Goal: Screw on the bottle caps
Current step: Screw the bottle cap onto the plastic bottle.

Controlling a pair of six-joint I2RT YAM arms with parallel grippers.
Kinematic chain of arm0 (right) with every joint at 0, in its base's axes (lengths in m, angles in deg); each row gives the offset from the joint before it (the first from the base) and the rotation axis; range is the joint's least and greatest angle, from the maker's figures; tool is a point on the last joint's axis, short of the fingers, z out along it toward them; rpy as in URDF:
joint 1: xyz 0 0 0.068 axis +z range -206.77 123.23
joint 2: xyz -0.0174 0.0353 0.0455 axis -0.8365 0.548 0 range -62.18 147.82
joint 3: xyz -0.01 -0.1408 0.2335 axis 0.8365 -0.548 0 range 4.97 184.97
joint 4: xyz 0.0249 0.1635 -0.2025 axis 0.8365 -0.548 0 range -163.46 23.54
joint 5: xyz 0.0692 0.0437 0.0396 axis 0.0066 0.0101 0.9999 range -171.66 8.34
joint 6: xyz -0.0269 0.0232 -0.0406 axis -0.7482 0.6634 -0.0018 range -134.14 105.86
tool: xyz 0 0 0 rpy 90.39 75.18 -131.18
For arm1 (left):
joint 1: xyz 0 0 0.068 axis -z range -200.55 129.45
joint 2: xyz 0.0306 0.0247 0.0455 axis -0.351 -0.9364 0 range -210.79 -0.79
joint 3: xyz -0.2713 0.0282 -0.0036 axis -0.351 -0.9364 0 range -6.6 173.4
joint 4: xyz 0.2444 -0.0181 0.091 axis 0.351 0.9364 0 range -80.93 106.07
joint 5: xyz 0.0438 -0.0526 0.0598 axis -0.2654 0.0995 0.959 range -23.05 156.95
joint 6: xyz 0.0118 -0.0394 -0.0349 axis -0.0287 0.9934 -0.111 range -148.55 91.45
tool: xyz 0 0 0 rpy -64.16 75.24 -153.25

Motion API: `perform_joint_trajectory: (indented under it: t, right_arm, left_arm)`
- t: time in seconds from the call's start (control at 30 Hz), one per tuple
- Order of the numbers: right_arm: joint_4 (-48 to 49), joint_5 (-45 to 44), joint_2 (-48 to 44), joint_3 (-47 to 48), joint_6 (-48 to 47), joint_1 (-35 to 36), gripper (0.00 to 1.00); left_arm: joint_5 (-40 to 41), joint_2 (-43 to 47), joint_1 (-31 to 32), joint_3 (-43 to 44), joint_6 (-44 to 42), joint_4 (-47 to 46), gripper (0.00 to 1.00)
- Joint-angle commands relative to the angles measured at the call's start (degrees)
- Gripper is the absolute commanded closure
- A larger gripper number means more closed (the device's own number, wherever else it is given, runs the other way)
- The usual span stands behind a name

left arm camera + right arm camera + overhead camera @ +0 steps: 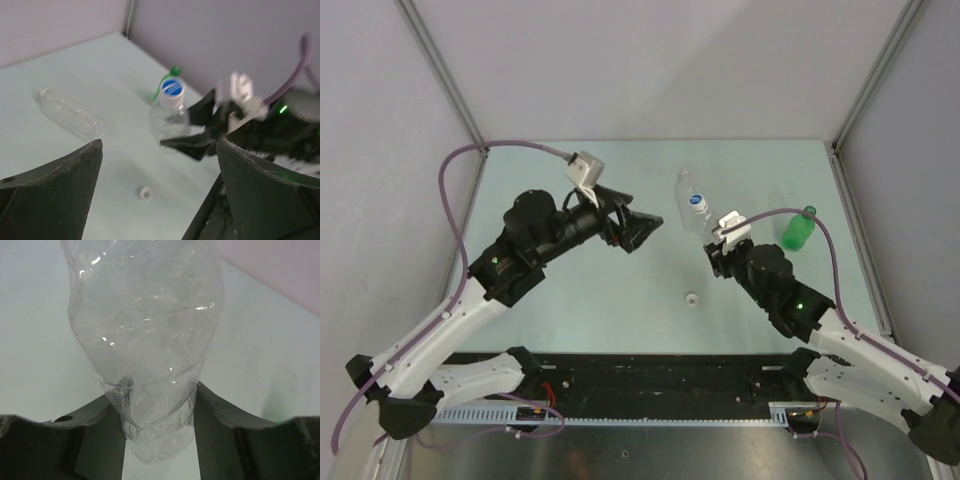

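One clear bottle [145, 340], crumpled and dented, pinched in right tool [157, 412]

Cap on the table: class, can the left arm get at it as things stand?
Probably yes: the cap lies alone on the table, and the left arm's open, empty jaws hover nearby.

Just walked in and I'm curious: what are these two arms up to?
They are working on bottles and caps. The right pincer is closed around one end of a clear bottle with a blue-topped white cap. The left pincer hangs open next to it, holding nothing. A small white cap lies loose on the table. A second clear bottle lies on its side, and a green bottle sits near the right edge.
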Motion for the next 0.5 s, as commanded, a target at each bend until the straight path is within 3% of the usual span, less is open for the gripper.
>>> perform_joint_trajectory:
  t: [0.0, 0.2, 0.37, 0.47]
  right_arm:
    - [11.2, -12.9, 3.0, -0.9, 3.8, 1.2, 1.00]
    - [17.4, -13.1, 6.0, -1.8, 7.5, 1.4, 1.00]
    - [18.9, -11.3, 7.4, -1.8, 8.0, 1.1, 1.00]
    - [19.1, -10.9, 8.2, -1.8, 8.1, 1.0, 1.00]
  left_arm:
    - [5.1, -3.4, -0.1, 9.5, 9.2, -0.2, 0.01]
    - [12.7, -14.7, 2.7, 22.4, 8.7, 7.6, 0.04]
    - [22.3, -20.6, 7.0, 27.6, 5.8, 9.0, 0.11]
    - [23.9, -23.0, 8.5, 29.4, 5.1, 9.1, 0.11]
